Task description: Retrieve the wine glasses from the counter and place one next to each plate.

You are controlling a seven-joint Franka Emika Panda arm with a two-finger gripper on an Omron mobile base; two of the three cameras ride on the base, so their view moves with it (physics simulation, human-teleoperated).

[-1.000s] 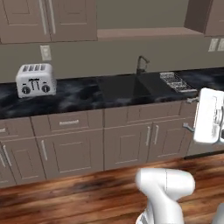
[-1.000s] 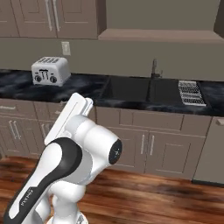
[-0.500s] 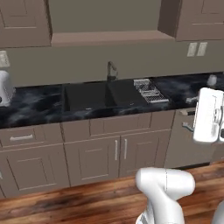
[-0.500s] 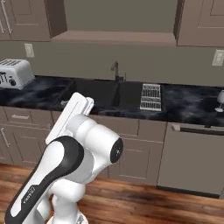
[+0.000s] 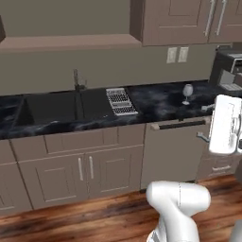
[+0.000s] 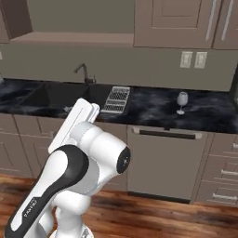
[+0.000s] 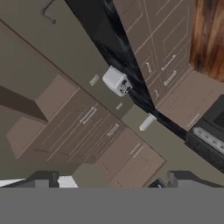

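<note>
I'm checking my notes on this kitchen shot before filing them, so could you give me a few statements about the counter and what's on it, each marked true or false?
1. A wine glass stands upright on the counter. True.
2. The wine glass is to the left of the sink. False: in both base views it stands to the right of the sink, past the drainer.
3. The drainer lies between the sink and the wine glass. True.
4. The end effector holds the wine glass. False: the glass stands alone on the counter with nothing around it.
5. A tap rises behind the sink. True.
6. The floor is white tile. False: it is brown wood.
</note>
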